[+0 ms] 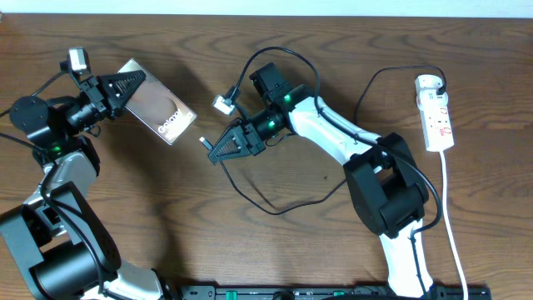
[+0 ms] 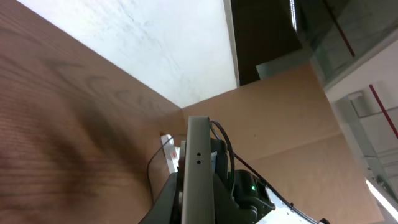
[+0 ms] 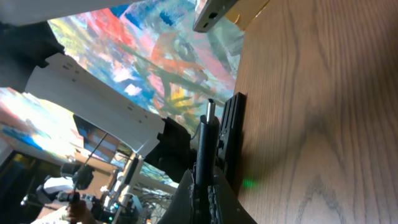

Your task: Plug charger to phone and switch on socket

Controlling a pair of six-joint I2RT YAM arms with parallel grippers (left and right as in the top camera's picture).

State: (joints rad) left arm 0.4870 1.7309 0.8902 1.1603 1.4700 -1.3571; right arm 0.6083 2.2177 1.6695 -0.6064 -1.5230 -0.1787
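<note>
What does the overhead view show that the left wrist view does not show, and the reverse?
Only the overhead view shows the printed face of the phone and the right gripper pinching the charger near its tip. Only the left wrist view shows the phone's thin end edge with two small holes. Both show the phone clamped in the left gripper, and the right arm with its green light.

Overhead camera looking straight down over the whole surface (image 1: 316, 50), left wrist camera close along the edge of the phone (image 2: 198, 168) toward the right arm (image 2: 245, 190), right wrist camera low and close along the charger (image 3: 205, 140) tip toward the phone, phone in all three.
</note>
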